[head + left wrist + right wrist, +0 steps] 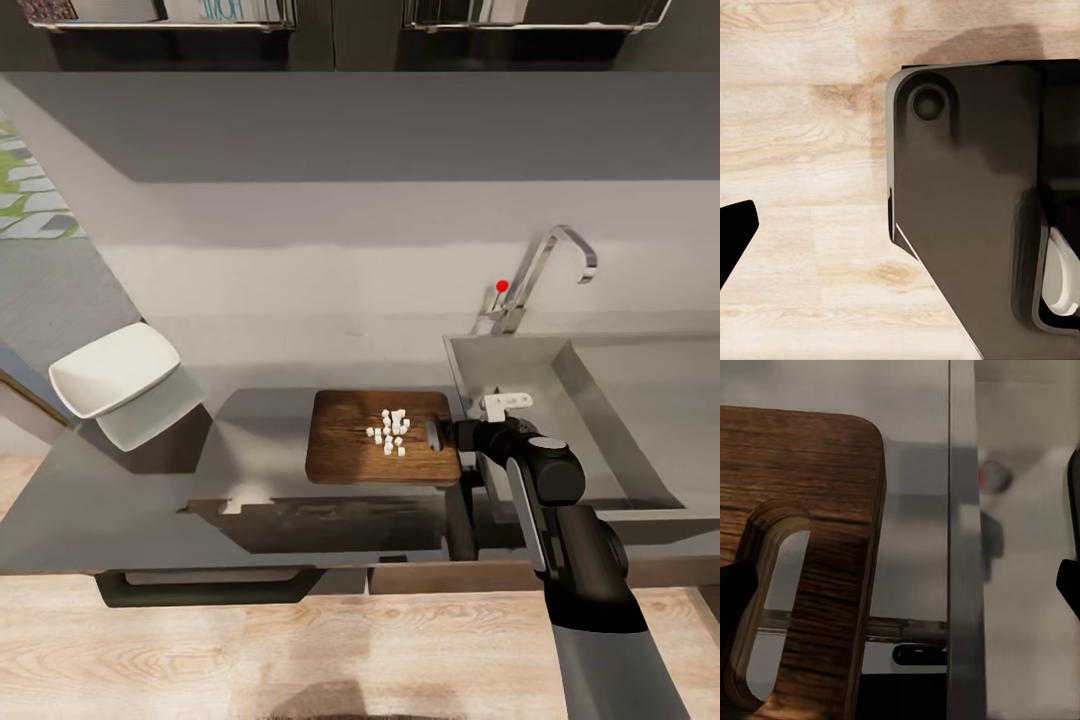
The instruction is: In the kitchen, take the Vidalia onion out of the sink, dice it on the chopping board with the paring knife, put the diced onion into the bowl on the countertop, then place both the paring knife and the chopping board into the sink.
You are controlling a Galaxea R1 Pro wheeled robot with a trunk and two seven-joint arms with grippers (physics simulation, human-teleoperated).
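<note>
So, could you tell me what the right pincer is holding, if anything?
Cannot tell: the right pincer sits at the board's hole end, its grip hidden.

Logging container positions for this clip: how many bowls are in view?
1. The white bowl sits tilted at the left end of the countertop, well apart from the chopping board. The pale shape under it is its reflection. Others may sit outside the frame.

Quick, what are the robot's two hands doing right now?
Left gripper: holding nothing.
Right gripper: at the chopping board's hole end; open or closed cannot be told.
</note>
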